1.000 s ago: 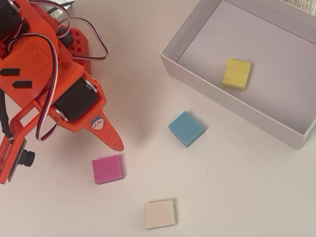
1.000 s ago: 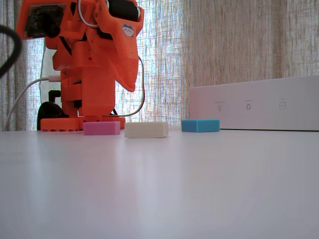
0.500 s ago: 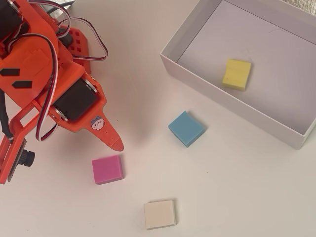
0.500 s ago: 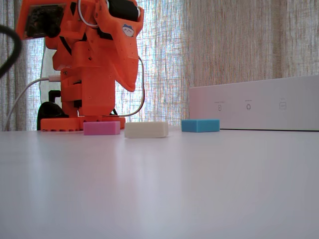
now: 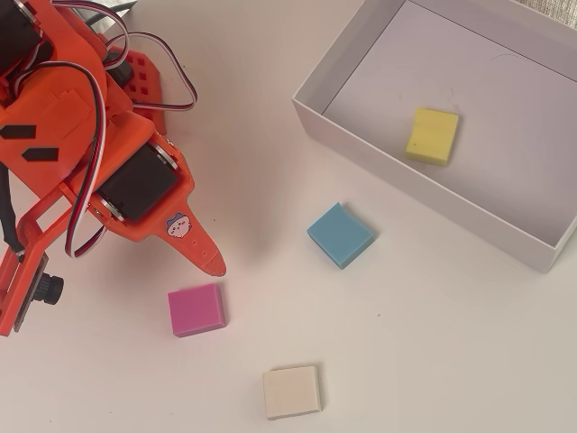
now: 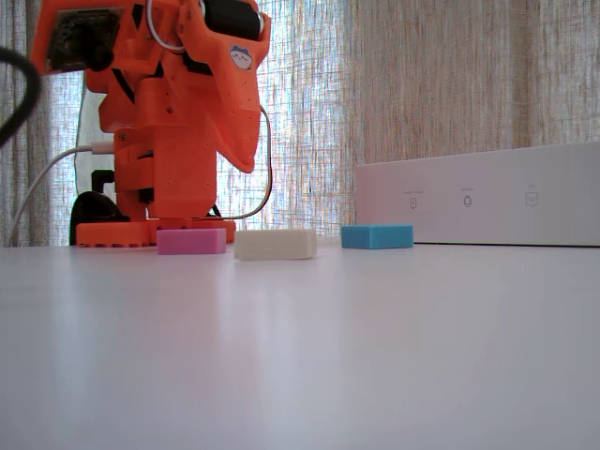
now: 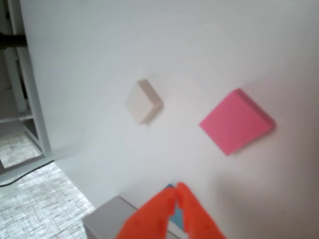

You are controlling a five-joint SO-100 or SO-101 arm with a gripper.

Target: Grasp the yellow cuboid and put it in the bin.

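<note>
Bin (image 5: 315, 83) walls of thin white board enclose a pale lavender-grey floor in the overhead view, and on that floor lies the yellow cuboid (image 5: 432, 135), flat, alone, near the wall that faces the arm but not touching it. One bin, one block inside it. In the fixed view the bin (image 6: 487, 194) shows only its long white side, its contents hidden.

Three blocks lie loose on the white table (image 5: 433, 343), well apart from one another: one blue block (image 5: 340, 234) just outside the bin, one pink block (image 5: 196, 309) beside the orange arm's (image 5: 81, 144) pointed tip, one cream-white block (image 5: 291, 391) nearest the lower edge.

In the wrist view the gripper (image 7: 180, 193) has its two orange fingers pressed together at the tips, clenched on nothing, hanging above the table.
</note>
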